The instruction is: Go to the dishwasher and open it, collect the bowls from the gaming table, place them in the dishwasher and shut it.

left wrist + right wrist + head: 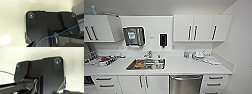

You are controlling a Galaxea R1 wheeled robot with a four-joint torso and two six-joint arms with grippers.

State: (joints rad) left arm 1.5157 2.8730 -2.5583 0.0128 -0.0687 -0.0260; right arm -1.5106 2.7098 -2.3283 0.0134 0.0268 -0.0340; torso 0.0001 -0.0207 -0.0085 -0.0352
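The dishwasher (pixel 185 84) is a stainless-steel front under the white counter (pixel 184 66), right of the sink, straight ahead and low in the head view. Its door is shut, and the horizontal bar handle (pixel 185 78) runs across the top. The bowls and the gaming table are out of view. In both wrist views the robot's dark plate hangs over a pale floor (pixel 12 25) (pixel 75 72). A thin blue cable (pixel 50 36) crosses the left wrist view.
A sink (pixel 146 64) holding dishes is set in the counter, with a dish rack (pixel 99 60) at far left. Bottles and white ware (pixel 197 55) stand at the right. White drawers (pixel 214 81) stand right of the dishwasher. A wall (pixel 241 50) closes the right side.
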